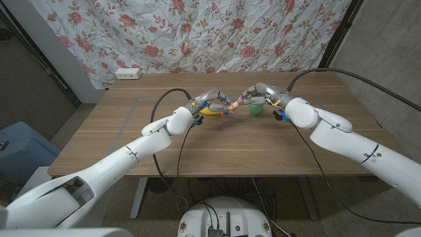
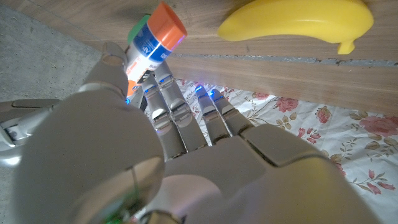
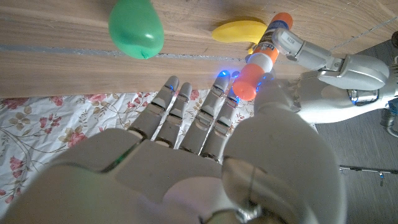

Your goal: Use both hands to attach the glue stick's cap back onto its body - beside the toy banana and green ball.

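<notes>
The glue stick [image 3: 266, 43] has a white body with a printed label and orange ends. It is held above the table, tilted, between the two hands. The orange cap [image 3: 246, 84] is seen at the end of the body, but whether it is fully seated cannot be told. The yellow toy banana [image 2: 298, 23] and the green ball [image 3: 135, 29] are lying on the wooden table just behind it.
</notes>
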You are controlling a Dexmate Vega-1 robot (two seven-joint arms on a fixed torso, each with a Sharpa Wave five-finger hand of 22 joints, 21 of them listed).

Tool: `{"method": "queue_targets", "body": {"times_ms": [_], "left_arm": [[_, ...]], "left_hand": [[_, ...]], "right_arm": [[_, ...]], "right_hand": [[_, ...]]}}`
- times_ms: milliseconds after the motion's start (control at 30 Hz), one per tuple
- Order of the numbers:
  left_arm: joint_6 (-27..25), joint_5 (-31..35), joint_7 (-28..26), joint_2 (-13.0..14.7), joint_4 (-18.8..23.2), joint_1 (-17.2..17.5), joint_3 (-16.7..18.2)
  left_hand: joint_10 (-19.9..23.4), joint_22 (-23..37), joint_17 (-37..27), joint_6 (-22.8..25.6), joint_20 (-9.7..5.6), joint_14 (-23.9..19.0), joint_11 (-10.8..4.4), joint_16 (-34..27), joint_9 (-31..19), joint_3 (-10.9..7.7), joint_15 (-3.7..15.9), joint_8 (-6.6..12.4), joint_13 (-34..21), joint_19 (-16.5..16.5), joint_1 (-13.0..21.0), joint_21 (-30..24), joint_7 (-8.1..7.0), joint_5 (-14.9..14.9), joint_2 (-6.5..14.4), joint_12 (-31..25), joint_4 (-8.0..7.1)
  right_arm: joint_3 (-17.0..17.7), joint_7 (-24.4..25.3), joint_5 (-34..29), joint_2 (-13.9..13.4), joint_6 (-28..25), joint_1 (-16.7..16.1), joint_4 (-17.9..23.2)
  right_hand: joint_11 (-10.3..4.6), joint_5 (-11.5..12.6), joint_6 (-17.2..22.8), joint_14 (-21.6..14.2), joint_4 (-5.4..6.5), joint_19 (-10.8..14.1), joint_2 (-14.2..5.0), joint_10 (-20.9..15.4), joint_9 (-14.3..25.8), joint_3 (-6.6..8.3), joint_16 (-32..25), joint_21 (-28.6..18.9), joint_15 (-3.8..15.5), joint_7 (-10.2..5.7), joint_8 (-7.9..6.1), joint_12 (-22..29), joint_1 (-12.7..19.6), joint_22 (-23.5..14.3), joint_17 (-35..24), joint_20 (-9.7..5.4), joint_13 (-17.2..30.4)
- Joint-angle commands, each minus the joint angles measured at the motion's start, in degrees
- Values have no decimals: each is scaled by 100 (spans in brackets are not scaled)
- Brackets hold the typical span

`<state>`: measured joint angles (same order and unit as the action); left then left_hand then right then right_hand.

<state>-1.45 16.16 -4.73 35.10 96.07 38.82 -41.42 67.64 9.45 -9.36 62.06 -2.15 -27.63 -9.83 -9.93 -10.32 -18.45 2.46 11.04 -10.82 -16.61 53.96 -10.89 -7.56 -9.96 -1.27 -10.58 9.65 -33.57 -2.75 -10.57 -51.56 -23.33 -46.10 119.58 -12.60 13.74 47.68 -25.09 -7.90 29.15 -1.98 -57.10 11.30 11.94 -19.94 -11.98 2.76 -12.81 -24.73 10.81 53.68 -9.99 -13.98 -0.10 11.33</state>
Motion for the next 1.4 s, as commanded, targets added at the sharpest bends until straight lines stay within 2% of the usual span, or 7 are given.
{"method": "queue_targets", "body": {"times_ms": [33,1400], "left_arm": [[30,-9,-8,-21,-55,-20,-4],[54,18,-30,-13,-37,-2,-13]], "left_hand": [[269,18,-4,538,-470,21,-286,-16,-65,-5,861,46,-10,-56,270,8,4,-40,299,-31,-15],[255,18,-5,532,-470,14,-288,-18,-66,4,862,53,-12,-59,286,7,2,-41,312,-36,-15]], "right_arm": [[-46,-3,18,55,33,55,-73],[-109,-40,62,85,79,78,-122]], "right_hand": [[-20,-37,33,-58,7,43,-64,7,20,-16,-31,-9,718,9,31,29,9,-31,-17,18,18],[-21,-46,53,-87,-9,67,-116,6,24,-36,-53,-13,742,8,58,32,26,-32,-26,11,19]]}}
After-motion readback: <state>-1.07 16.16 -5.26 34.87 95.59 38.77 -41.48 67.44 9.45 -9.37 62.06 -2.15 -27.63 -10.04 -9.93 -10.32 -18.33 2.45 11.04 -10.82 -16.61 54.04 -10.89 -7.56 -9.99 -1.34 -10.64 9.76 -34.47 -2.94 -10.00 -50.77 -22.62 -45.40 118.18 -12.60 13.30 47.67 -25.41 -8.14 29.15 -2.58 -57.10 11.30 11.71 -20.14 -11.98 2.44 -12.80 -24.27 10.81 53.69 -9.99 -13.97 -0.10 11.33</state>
